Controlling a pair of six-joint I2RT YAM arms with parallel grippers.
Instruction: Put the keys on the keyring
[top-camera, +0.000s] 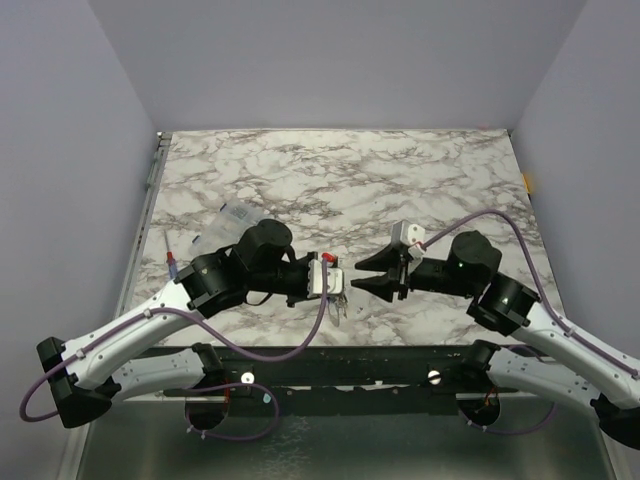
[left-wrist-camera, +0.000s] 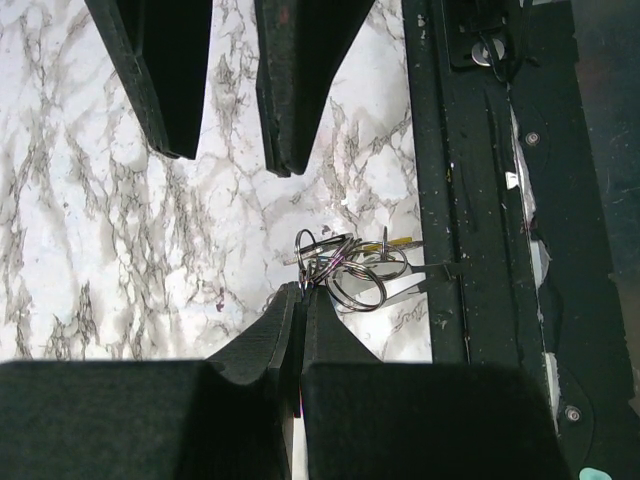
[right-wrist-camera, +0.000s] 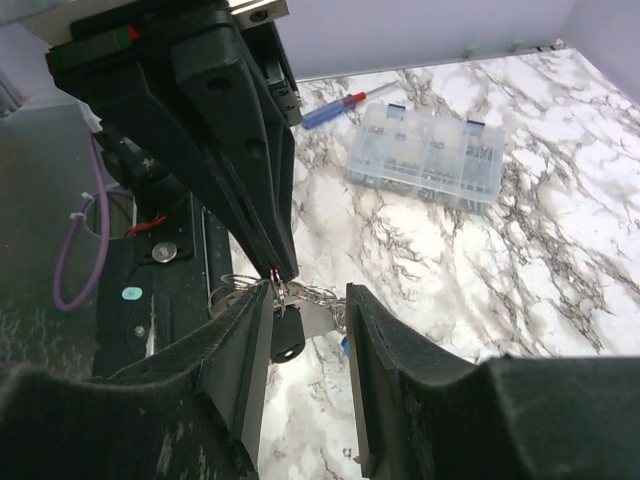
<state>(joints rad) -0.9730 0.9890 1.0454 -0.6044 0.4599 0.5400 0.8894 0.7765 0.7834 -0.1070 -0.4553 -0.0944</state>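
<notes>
Keyring (left-wrist-camera: 350, 280) of looped metal rings is shown pinched between the pressed-together fingertips of the left pincer (left-wrist-camera: 302, 292), just right of centre in the left wrist view. It is close to the dark rail (left-wrist-camera: 480, 250) edging the marble tabletop (left-wrist-camera: 120, 250). Keys (left-wrist-camera: 398, 241) are bunched against the rings, one of them yellow-headed. A small black piece (right-wrist-camera: 288, 335) is seen hanging beneath them. The right pincer (right-wrist-camera: 308, 300) is held spread, facing the bunch without touching it. A clear plastic box (right-wrist-camera: 430, 155) is seen well apart, at left, behind the left arm.
</notes>
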